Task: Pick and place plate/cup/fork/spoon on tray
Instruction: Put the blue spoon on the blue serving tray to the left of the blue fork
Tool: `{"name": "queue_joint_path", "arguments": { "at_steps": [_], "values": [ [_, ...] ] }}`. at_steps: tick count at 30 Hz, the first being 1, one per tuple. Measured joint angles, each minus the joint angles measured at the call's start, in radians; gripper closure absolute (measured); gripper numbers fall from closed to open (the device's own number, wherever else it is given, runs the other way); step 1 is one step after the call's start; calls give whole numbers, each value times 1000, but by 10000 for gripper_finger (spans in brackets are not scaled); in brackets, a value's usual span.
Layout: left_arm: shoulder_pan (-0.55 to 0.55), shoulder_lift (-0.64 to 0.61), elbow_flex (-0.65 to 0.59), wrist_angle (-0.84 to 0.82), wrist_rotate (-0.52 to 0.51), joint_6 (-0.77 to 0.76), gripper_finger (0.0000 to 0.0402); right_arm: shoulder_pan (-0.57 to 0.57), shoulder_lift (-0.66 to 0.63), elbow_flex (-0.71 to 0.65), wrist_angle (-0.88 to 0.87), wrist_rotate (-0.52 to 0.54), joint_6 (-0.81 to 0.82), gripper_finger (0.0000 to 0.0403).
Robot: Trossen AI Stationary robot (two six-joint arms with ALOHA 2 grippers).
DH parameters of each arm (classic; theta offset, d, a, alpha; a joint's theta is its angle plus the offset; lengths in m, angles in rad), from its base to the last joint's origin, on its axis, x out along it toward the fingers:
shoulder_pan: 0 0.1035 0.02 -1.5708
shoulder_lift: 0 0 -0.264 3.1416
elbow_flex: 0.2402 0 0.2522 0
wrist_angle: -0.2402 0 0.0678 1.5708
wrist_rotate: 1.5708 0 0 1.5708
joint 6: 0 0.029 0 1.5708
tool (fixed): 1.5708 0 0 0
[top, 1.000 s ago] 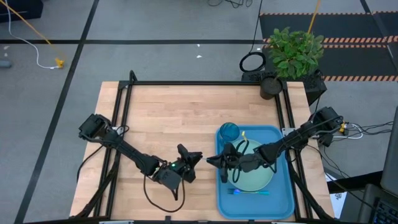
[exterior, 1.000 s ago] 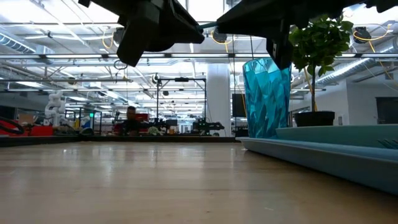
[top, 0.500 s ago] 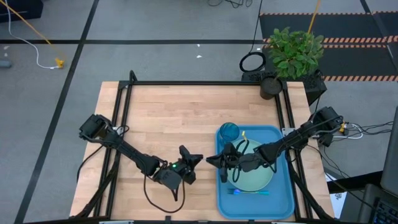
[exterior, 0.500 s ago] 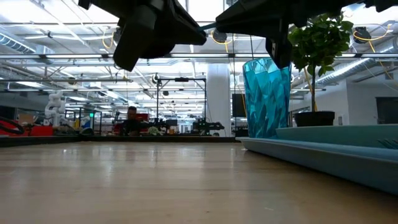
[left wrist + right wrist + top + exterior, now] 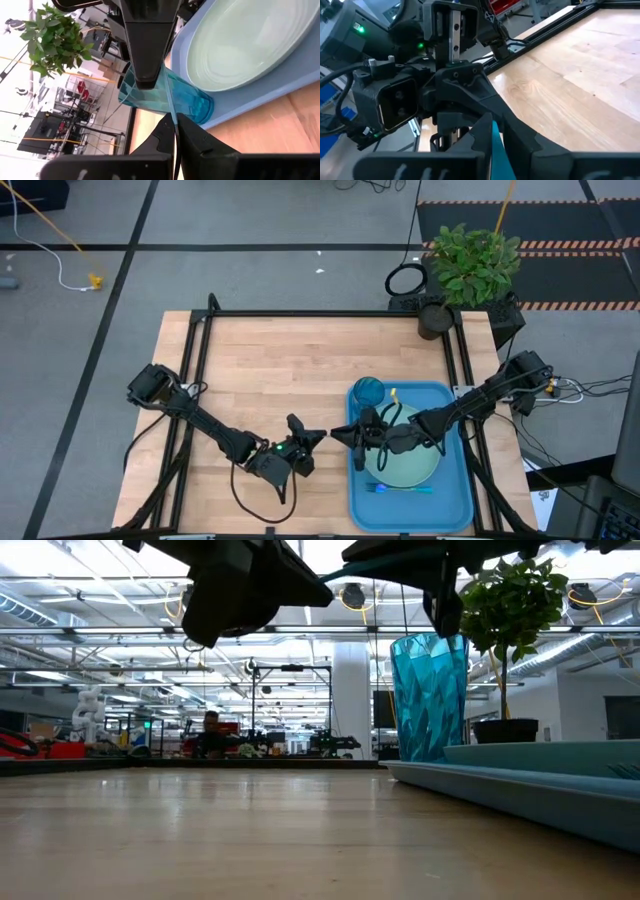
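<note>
My left gripper (image 5: 322, 436) and right gripper (image 5: 338, 434) meet tip to tip above the table, just left of the blue tray (image 5: 455, 500). The left is shut and the right is just opening on one thin light-blue utensil handle (image 5: 169, 97). Its head is hidden, so I cannot tell spoon from fork. The teal cup (image 5: 368, 392) stands upright in the tray's far left corner. The pale green plate (image 5: 415, 470) lies flat in the tray, partly under my right arm. A second light-blue utensil (image 5: 402, 488) lies on the tray by the plate's near edge. My left gripper (image 5: 175, 122) pinches one end of the handle (image 5: 172, 111) between its two fingers, coming in level from the table's left. The handle runs on from its tips, clear of the table. My right gripper (image 5: 496, 132) has the handle's other end (image 5: 496, 144) between its two fingers, coming in level from the table's right. The handle is lifted clear.
A potted plant (image 5: 470, 265) stands at the table's far right corner. Black frame rails (image 5: 200, 380) run along the table's left, far and right sides. Bare wood (image 5: 290, 365) stretches left of and beyond the tray.
</note>
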Motion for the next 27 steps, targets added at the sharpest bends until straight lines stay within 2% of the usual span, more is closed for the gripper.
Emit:
{"name": "queue_joint_path", "arguments": {
  "at_steps": [7, 15, 27],
  "values": [
    [7, 0, 0, -28, 36, -51, 391, 0, 2, -2, -16, -15, -51, 345],
    [28, -2, 1, -64, 117, -119, 392, 17, 3, -3, -19, -43, -136, 298],
    [56, -3, 2, -107, 237, -198, 389, 96, -92, -4, -104, -25, -531, 240]
  ]
}}
